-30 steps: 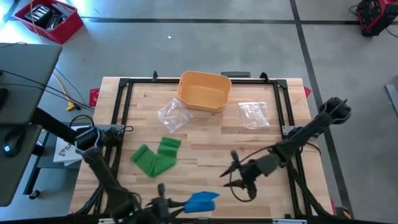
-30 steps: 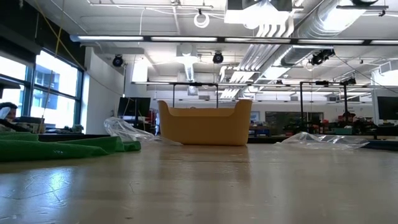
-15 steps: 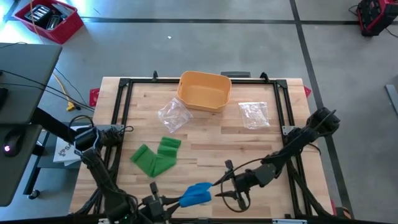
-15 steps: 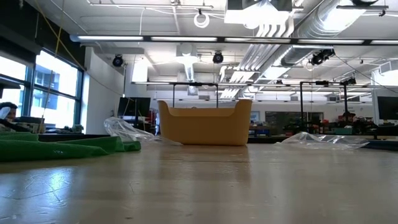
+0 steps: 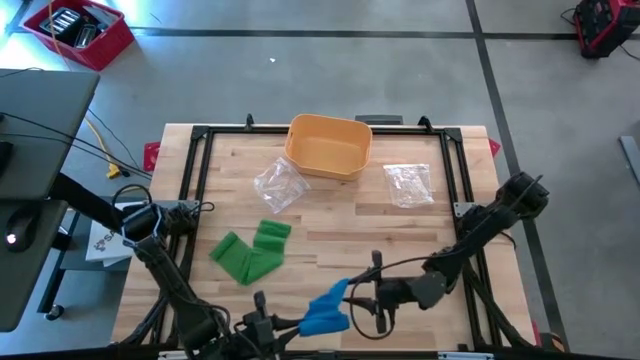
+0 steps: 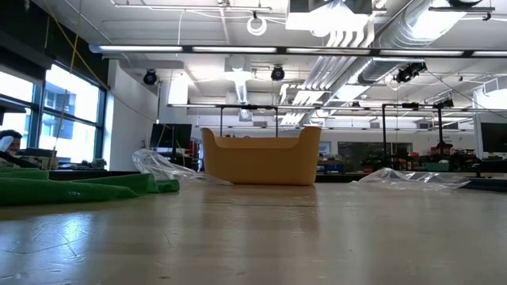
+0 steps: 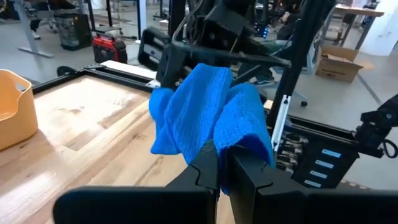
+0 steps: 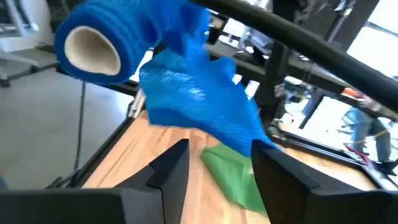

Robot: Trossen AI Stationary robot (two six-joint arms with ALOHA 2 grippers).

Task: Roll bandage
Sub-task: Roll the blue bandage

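Basket point(image 5: 329, 146) at table's point(image 5: 430, 225) far edge, centre; plastic bag point(image 5: 278, 184) just near-left of it, second plastic bag point(image 5: 408, 184) to its right; folded bandage point(image 5: 250, 252) left of centre; bandage roll point(image 5: 327, 307) at near edge, between both grippers.

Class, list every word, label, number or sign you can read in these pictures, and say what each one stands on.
No text can be read in any view.
Blue label strips on the black box beside the table: too blurred to read.
White sheet left of the table: print too small to read.
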